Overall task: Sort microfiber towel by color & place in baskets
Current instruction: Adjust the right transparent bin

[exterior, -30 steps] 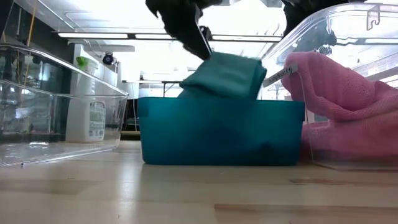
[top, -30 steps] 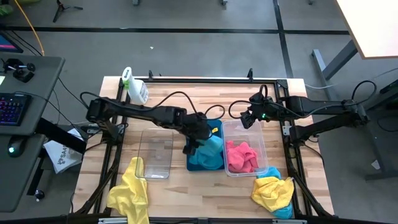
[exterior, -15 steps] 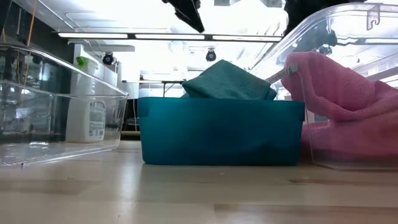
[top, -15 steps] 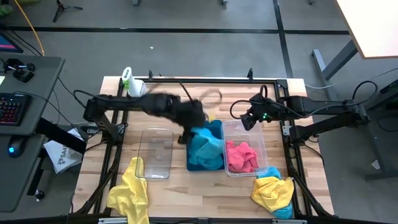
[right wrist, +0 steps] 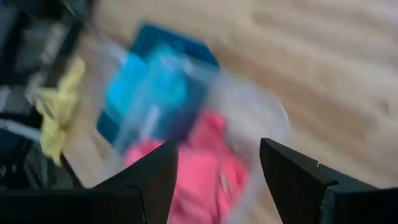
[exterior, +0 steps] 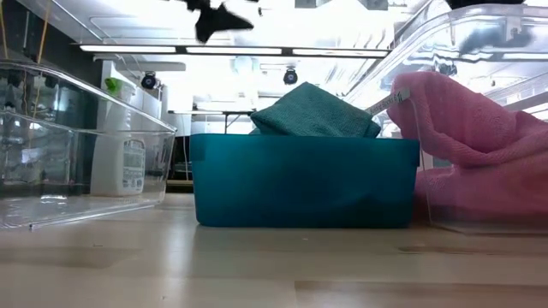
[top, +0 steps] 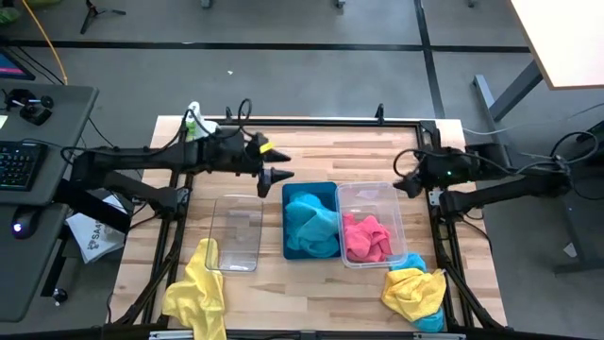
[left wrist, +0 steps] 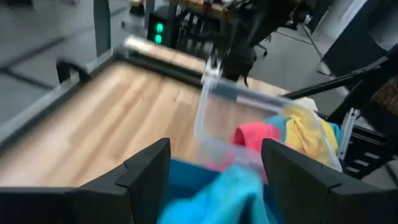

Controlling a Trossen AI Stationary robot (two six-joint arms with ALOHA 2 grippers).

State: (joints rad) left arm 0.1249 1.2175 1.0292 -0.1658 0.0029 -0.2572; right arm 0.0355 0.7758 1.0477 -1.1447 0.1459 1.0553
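Left end effector (top: 279,161) hangs spread and empty at upper centre, beside the solid teal basket (top: 310,221) holding cyan towels (top: 312,227). Right end effector (top: 401,182) moves spread, empty. Pink cloths (top: 365,236) fill the clear bin (top: 370,224); yellow towel (top: 195,293) lies lower left on the worktop (top: 311,288).

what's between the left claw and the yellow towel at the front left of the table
Only the empty clear basket lies between the open left claw and the yellow towel; from above, nothing visible covers the towel.

nothing readable anywhere, white plastic spray bottle (exterior: 126,162) at left has a label, print too tiny
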